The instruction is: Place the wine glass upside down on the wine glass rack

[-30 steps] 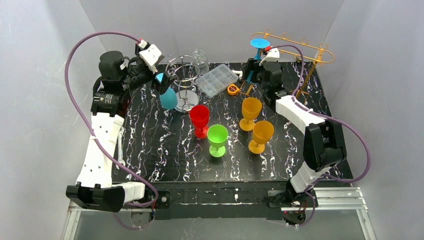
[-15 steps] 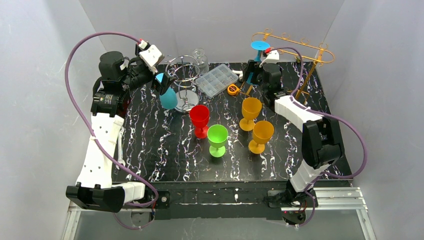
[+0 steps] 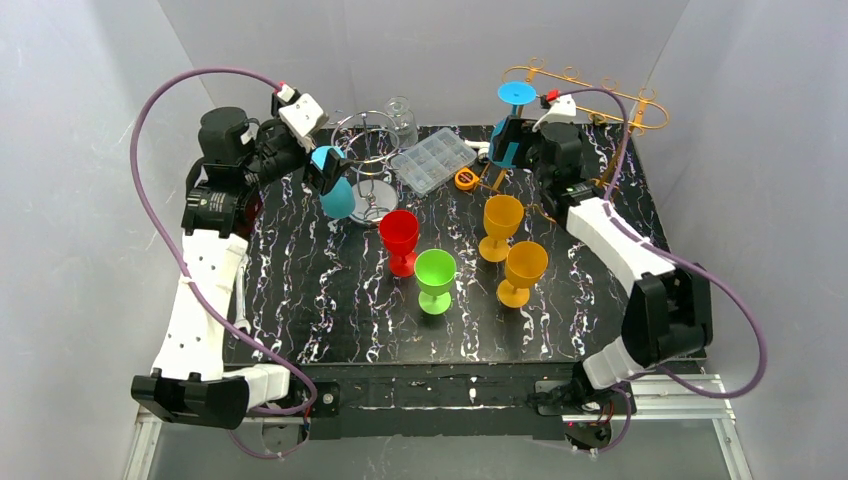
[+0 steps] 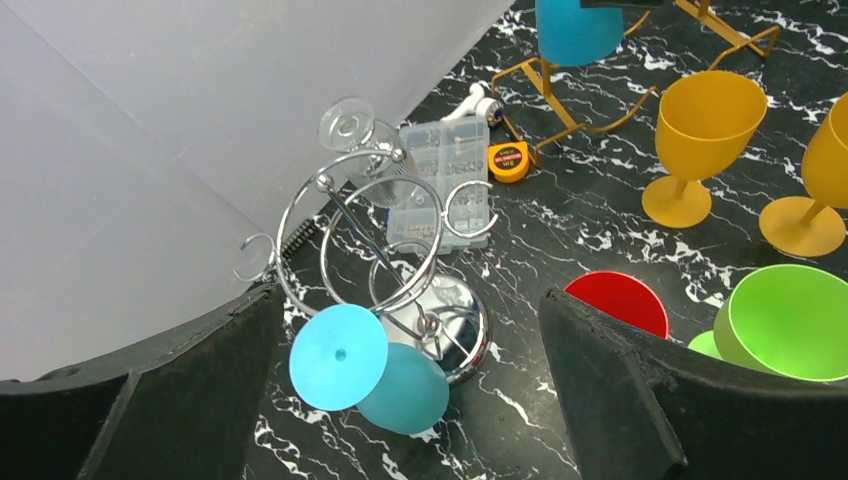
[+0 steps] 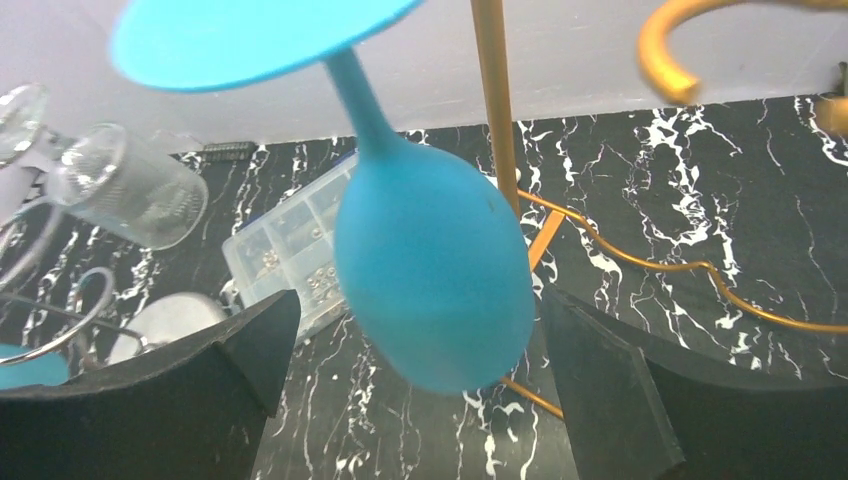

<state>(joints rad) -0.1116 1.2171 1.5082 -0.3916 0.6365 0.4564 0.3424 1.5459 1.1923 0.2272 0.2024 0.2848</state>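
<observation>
A blue wine glass point(image 5: 432, 270) hangs upside down from the gold wine glass rack point(image 3: 600, 95), its foot point(image 3: 517, 92) caught on the top rail. My right gripper point(image 5: 425, 400) is open around its bowl, with a gap on both sides. A second, lighter blue wine glass point(image 4: 400, 390) hangs upside down and tilted on the silver wire rack point(image 4: 400, 230). My left gripper point(image 4: 410, 420) is open just in front of it and touches nothing. In the top view the left gripper point(image 3: 322, 175) is at the silver rack point(image 3: 365, 150).
Red point(image 3: 399, 235), green point(image 3: 435, 275) and two orange glasses point(image 3: 502, 220) point(image 3: 524, 268) stand upright mid-table. A clear compartment box point(image 3: 433, 160) and an orange tape measure point(image 3: 465, 179) lie between the racks; a clear glass point(image 3: 400, 115) hangs upside down on the silver rack. White walls enclose the back and sides.
My right gripper has opened wider off the blue glass and drawn back to the right; the glass stays hanging on the gold rack. The left arm has not moved.
</observation>
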